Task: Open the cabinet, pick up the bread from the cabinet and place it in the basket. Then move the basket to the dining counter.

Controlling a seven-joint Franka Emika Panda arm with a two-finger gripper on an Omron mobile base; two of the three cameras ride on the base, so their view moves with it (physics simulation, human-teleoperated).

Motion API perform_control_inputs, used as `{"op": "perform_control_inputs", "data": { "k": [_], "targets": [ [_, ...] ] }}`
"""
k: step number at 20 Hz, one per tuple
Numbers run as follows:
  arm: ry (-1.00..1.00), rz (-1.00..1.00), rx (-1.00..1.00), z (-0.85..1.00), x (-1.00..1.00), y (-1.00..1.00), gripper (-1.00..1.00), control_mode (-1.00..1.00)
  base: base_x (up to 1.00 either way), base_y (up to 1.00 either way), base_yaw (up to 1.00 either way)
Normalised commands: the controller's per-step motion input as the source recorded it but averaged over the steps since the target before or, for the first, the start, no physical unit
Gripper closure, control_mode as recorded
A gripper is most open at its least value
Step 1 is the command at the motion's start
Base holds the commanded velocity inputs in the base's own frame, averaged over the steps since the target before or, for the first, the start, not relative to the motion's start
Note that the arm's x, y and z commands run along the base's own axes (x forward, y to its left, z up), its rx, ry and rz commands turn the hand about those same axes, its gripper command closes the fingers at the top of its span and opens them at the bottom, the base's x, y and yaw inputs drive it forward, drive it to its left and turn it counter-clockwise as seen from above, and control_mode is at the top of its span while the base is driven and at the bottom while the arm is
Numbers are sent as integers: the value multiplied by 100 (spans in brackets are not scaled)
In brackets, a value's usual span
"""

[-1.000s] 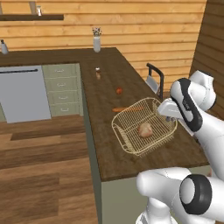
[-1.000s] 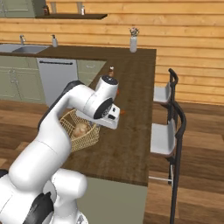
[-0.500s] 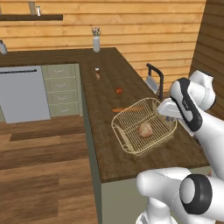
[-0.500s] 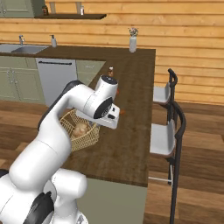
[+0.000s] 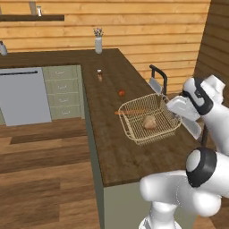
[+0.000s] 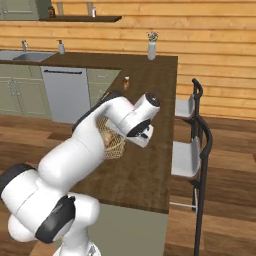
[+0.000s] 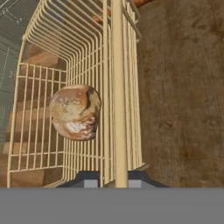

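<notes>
One bread [image 7: 75, 112] roll lies on the mesh floor of the basket [image 5: 134, 127], which is held above the dining counter [image 5: 112, 147]. The gripper [image 7: 113, 178] pinches the basket's near rim, one fingertip on either side of the rim wire, judged a carrying hold that keeps the load level. A small red fruit [image 5: 121, 93] and a vase [image 5: 98, 44] stand farther along the counter, apart from the basket.
</notes>
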Motion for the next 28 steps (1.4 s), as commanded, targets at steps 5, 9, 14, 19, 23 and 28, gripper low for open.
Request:
{"op": "perform_control_inputs", "data": {
  "k": [5,9,14,19,23,28],
  "targets": [
    [4,-2,23,-5,66,-54,100,-100,0,0,0],
    [0,-18,18,-42,57,-65,100,-100,0,0,0],
    [0,-19,15,-54,42,-42,100,-100,0,0,0],
    [0,-3,6,-54,23,-22,100,-100,0,0,0],
    [0,-4,0,-48,16,-7,100,-100,0,0,0],
    [0,-4,0,-38,12,-5,100,-100,0,0,0]
  ]
}}
